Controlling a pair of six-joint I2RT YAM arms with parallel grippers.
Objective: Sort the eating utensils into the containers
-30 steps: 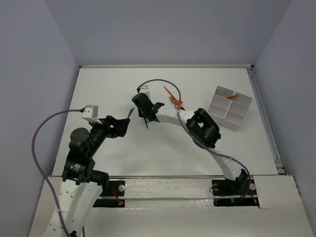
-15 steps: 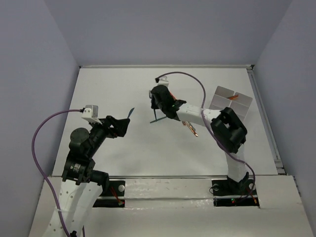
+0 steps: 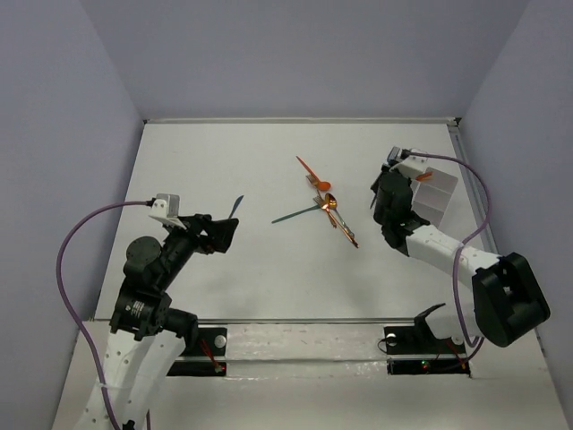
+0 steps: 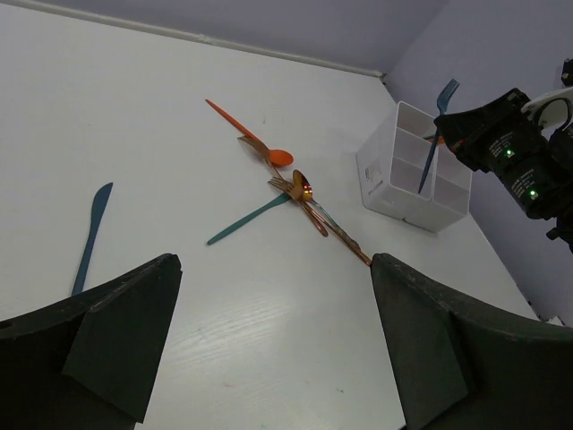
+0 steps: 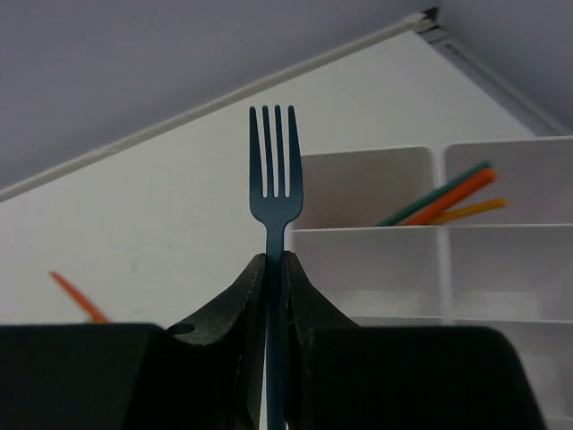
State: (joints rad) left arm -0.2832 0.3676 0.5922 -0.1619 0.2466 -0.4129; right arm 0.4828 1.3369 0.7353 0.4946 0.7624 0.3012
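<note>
Right wrist view: the right gripper is pinched tight on a teal fork, tines up, close to the white tray. One tray compartment holds orange and teal utensils. The left gripper gapes wide over the desk, where a teal knife and a crossed pile lie.

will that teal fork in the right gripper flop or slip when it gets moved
Probably stiff: the teal fork stands straight above the right gripper without drooping. Likely light, being so thin. It could pivot, since the jaws pinch only its narrow handle.
</note>
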